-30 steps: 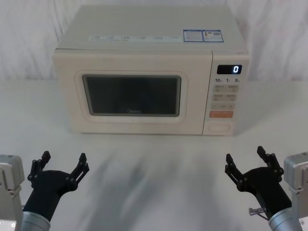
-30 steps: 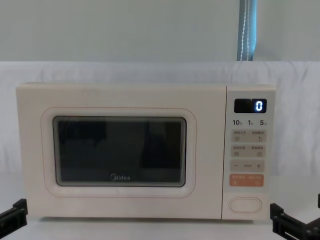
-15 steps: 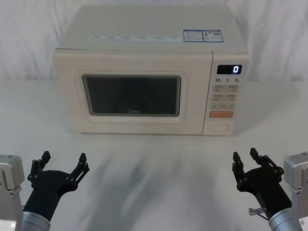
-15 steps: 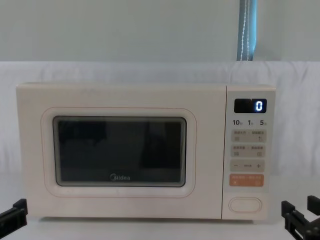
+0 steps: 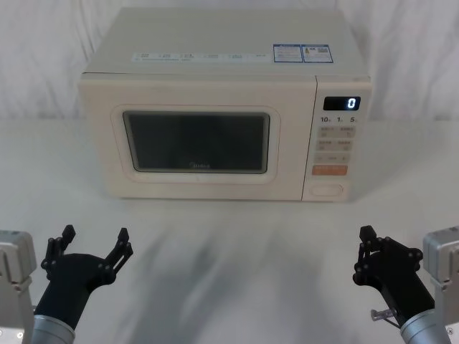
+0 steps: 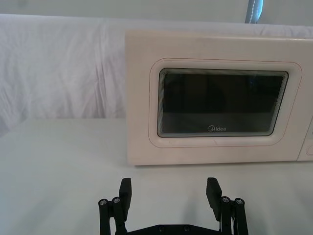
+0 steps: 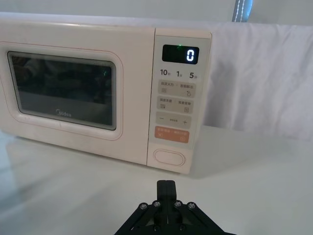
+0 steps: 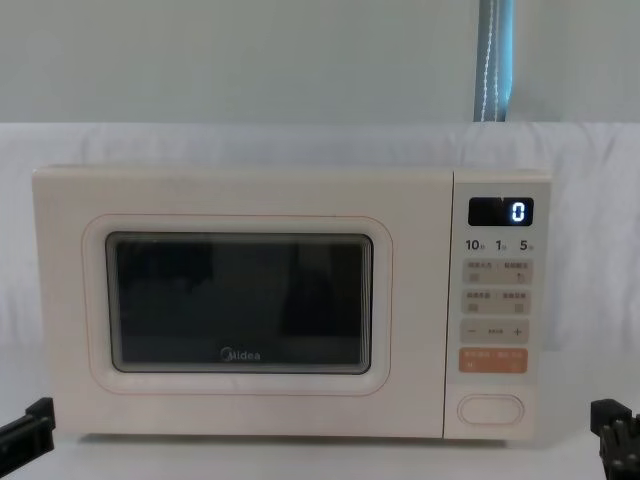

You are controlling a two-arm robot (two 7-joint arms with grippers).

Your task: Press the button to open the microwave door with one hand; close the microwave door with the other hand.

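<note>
The cream microwave (image 5: 215, 64) stands at the middle back of the white table, its display reading 0. The microwave door (image 5: 197, 142) with its dark window lies flush and closed. The button (image 5: 326, 190), a wide cream pill-shaped key, sits lowest on the keypad strip, under the orange key; in the right wrist view the button (image 7: 169, 156) lies straight ahead. My right gripper (image 5: 367, 233) hovers low at the near right, shut on nothing, well short of the microwave. My left gripper (image 5: 95, 235) waits at the near left, open and holding nothing, facing the door (image 6: 222, 103).
The white table (image 5: 229, 251) lies bare between the grippers and the microwave. A white cloth backdrop (image 8: 300, 140) hangs behind, and a blue-grey pole (image 8: 494, 60) rises behind the microwave's right side.
The right gripper's fingers have closed from wide open to shut. The left gripper and the microwave have not moved.
</note>
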